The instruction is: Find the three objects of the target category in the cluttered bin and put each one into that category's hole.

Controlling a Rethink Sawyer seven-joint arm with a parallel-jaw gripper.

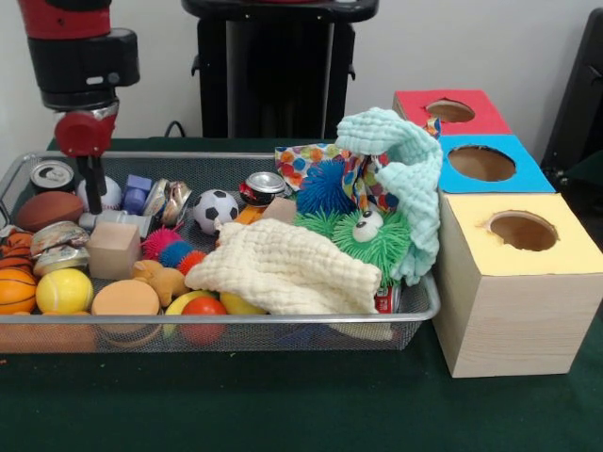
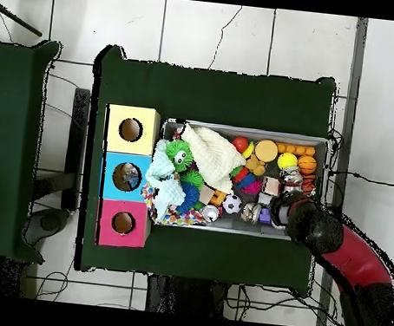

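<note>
A wire bin [image 1: 217, 318] holds mixed clutter: a soccer ball [image 1: 215, 209], a yellow ball [image 1: 64, 290], a basketball [image 1: 14, 287], a brown football [image 1: 49, 209], two cans [image 1: 52, 175] [image 1: 264, 186], spiky toys [image 1: 325, 188] and a cream cloth [image 1: 283, 273]. My gripper [image 1: 91, 193] hangs over the bin's far left corner, just beside a white ball [image 1: 110, 193] and the left can. It holds nothing that I can see. In the overhead view the arm [image 2: 316, 226] covers the gripper at the bin's [image 2: 239, 129] lower right corner.
Three wooden boxes with round holes stand to the right of the bin: red [image 1: 450, 111], blue [image 1: 482, 162] and yellow [image 1: 521, 231]. A mint cloth [image 1: 405, 160] drapes over the bin's right end, above a green spiky toy [image 1: 372, 240]. A wooden block [image 1: 113, 250] lies near the gripper.
</note>
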